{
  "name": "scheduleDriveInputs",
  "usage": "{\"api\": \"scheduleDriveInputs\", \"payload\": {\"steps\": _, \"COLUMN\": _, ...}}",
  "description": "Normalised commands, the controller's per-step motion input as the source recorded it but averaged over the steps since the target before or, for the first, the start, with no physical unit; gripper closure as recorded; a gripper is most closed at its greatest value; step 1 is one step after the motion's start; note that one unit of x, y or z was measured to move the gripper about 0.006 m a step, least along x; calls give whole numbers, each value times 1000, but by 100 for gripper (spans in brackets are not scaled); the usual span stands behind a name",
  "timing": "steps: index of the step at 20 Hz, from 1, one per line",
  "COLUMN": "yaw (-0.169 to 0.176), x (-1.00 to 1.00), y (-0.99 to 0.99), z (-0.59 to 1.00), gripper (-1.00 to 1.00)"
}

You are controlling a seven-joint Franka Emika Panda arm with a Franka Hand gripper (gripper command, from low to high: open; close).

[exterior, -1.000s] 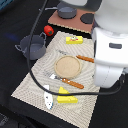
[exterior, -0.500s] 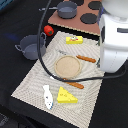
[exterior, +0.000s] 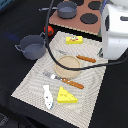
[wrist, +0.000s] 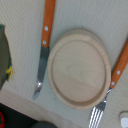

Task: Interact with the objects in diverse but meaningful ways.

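On the striped mat (exterior: 95, 97) lie a round wooden plate (exterior: 67, 66) (wrist: 80, 67), an orange-handled knife (exterior: 86, 59) (wrist: 46, 30) and an orange-handled fork (exterior: 70, 82) (wrist: 119, 70). The white fish (exterior: 47, 96) and the yellow holed cheese wedge (exterior: 66, 95) sit at the mat's near end. A yellow block (exterior: 75, 40) rests at its far end. The grey two-handled pot (exterior: 32, 47) stands off the mat on the exterior view's left, with the red tomato (exterior: 48, 31) behind it, partly hidden by a cable. My white arm (exterior: 117, 30) is at the right.
A toy stove (exterior: 90, 12) with black burners carries a dark saucepan (exterior: 66, 8) at the back. A black cable (exterior: 47, 40) arcs over the mat from the arm. The table around the mat is black.
My arm has drawn back toward the exterior view's right and upward, uncovering more of the mat. The objects have not moved.
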Motion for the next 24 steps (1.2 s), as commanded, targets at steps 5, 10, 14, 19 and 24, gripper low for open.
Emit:
{"api": "scheduleDriveInputs", "payload": {"steps": 5, "yaw": 4, "x": -695, "y": 844, "z": -113, "gripper": -100}}
{"api": "scheduleDriveInputs", "payload": {"steps": 10, "yaw": 2, "x": -720, "y": 845, "z": -83, "gripper": -100}}
{"api": "scheduleDriveInputs", "payload": {"steps": 14, "yaw": 0, "x": -810, "y": 830, "z": -141, "gripper": -100}}
{"api": "scheduleDriveInputs", "payload": {"steps": 19, "yaw": 0, "x": -866, "y": 795, "z": -214, "gripper": -100}}
{"api": "scheduleDriveInputs", "payload": {"steps": 24, "yaw": 0, "x": -925, "y": 740, "z": -283, "gripper": -100}}
